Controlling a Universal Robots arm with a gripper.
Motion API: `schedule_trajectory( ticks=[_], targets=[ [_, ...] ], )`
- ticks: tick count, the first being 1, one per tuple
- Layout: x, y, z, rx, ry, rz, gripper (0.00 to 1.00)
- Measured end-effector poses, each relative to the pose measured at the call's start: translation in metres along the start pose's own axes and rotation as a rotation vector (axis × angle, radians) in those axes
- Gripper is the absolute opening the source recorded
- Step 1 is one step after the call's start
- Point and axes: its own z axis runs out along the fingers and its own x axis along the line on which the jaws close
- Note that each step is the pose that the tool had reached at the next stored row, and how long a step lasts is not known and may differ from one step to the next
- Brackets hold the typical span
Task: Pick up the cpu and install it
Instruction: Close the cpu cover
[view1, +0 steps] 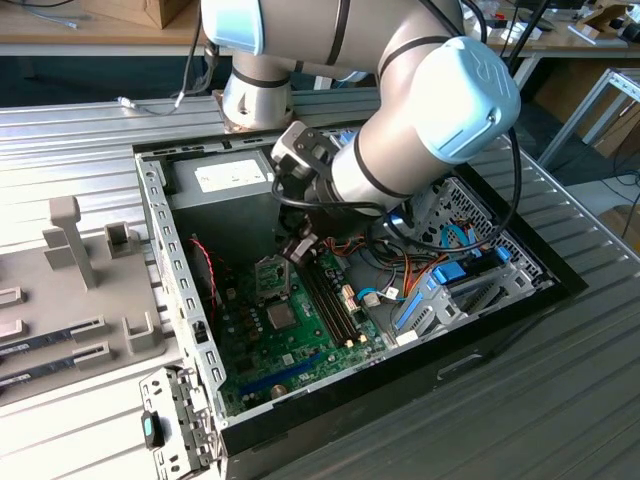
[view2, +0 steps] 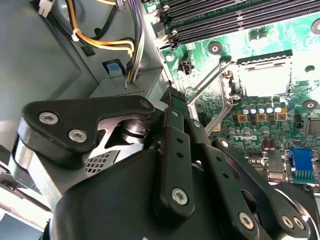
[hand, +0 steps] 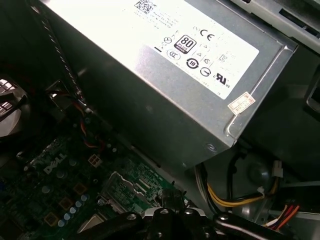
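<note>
Gripper (view1: 297, 250) inside computer case (view1: 180, 290)

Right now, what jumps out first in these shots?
The big silver robot arm reaching down into the open computer case, its claw low over the green motherboard. In the second wrist view, the CPU socket sits with its metal frame swung open. In the first wrist view, the grey power supply looms close.

exterior view high above open computer case (view1: 180, 290), both wrist views close, sharing motherboard (view2: 280, 45)
</note>
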Motion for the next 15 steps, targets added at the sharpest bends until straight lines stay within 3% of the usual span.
schedule_trajectory(
  ticks=[5, 15],
  targets=[
    [0.0017, -0.0016, -0.0015, -0.0036, -0.003, -0.001, 0.11],
    [0.0032, -0.0031, -0.0036, -0.021, -0.0173, -0.005, 0.11]
  ],
)
